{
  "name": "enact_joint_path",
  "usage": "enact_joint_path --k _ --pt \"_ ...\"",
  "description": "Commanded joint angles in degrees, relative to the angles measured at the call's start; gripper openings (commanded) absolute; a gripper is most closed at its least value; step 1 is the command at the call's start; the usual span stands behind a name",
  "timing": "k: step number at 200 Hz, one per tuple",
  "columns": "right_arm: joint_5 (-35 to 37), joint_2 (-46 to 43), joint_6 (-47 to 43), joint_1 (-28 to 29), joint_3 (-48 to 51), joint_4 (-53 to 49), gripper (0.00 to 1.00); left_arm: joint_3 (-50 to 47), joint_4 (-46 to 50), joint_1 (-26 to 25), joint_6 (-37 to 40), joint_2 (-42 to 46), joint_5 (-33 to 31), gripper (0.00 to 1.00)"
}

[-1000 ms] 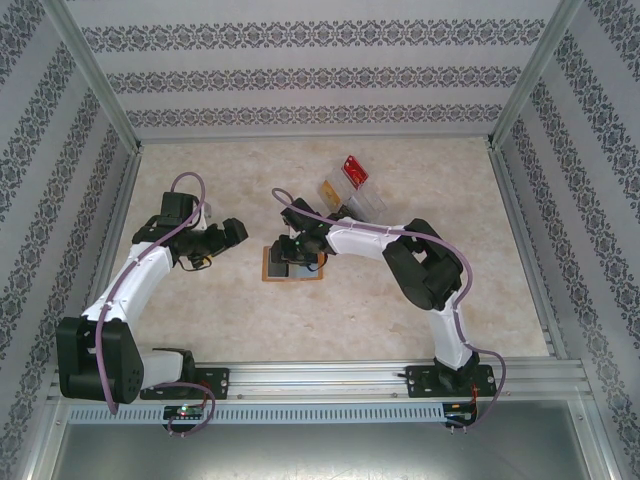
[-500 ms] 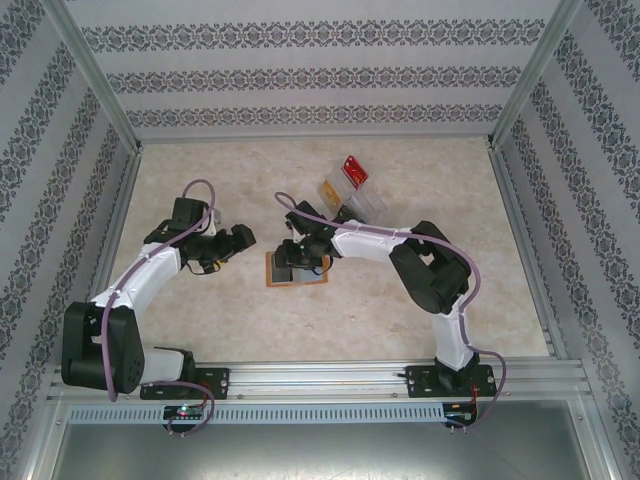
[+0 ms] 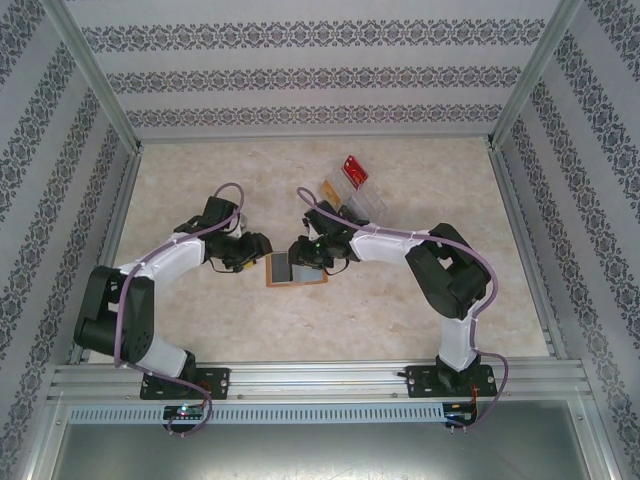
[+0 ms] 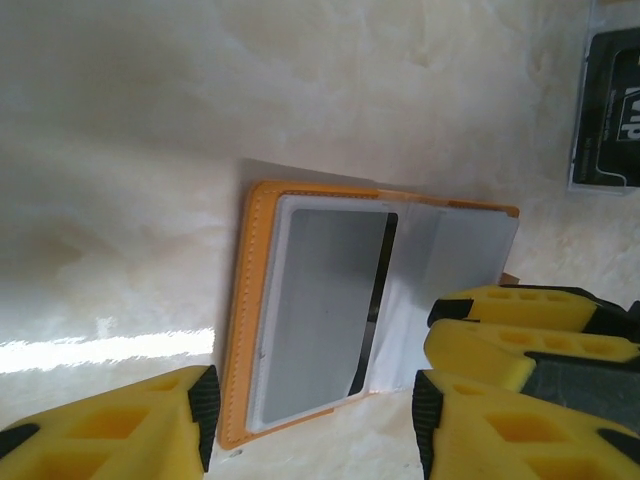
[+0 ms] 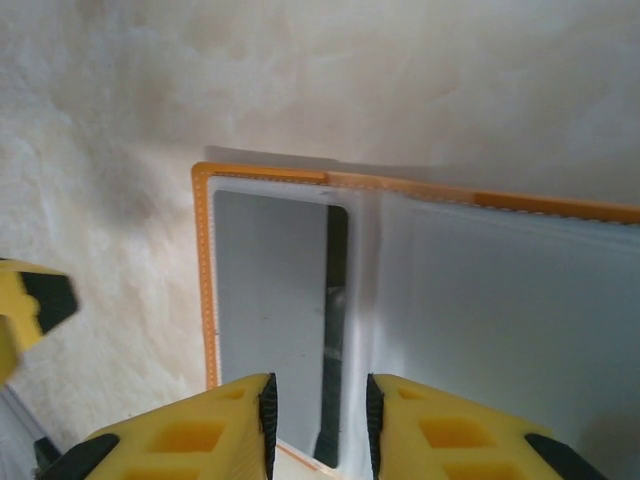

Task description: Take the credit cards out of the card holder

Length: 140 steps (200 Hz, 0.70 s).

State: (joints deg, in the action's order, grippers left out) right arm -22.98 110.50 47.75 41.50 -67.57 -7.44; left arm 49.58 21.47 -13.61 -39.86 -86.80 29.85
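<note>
Left gripper (image 4: 315,428) first: its jaws were spread apart and sat either side of the near end of the holder's (image 4: 243,330) left page, so nothing was gripped as far as could be seen. Whether the pads were brushing the orange rim couldn't be told, tbh.

The holder was laid open and flat on the worktop (image 4: 120,150), about midway between the two arms, with the orange border showing around the grey pocket pages. One card (image 4: 320,300) was tucked in the left pocket. It looked grey through the plastic, with a dark strip along the edge nearest the fold. So it was not yet out.

Right gripper (image 5: 320,420) was parked over the fold, jaws narrowed to a slim gap. The card's dark edge and the pocket's lip were lined up between them. Whether anything was actually pinched there couldn't be made out. From the left wrist, its yellow fingers (image 4: 500,345) were seen over the right page, just beside the fold.

Behind the holder and a bit to the right, a clear tray (image 3: 370,203) was sat on the worktop. A red card (image 3: 355,172) was seen at its far end and a black card (image 4: 610,100) inside it.
</note>
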Motion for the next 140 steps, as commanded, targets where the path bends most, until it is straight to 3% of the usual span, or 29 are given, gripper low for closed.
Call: enact_joint_path --k 1,43,82,140 --pt "-2.5 1.6 1.6 0.2 0.6 2.7 0.3 3.1 -0.4 -2.3 -0.4 -2.5 0.0 0.54" --pt "-2.4 2.7 1.9 0.1 0.4 2.7 0.27 5.7 0.4 -4.0 0.0 -7.0 -1.2 0.43" --pt "-3.1 3.5 2.0 0.0 0.5 3.0 0.26 6.4 0.1 -4.4 -0.1 -9.5 -0.9 0.25" --pt "-3.1 4.8 2.0 -0.4 0.2 2.3 0.24 5.9 0.3 -4.4 0.1 -11.6 -2.8 0.19"
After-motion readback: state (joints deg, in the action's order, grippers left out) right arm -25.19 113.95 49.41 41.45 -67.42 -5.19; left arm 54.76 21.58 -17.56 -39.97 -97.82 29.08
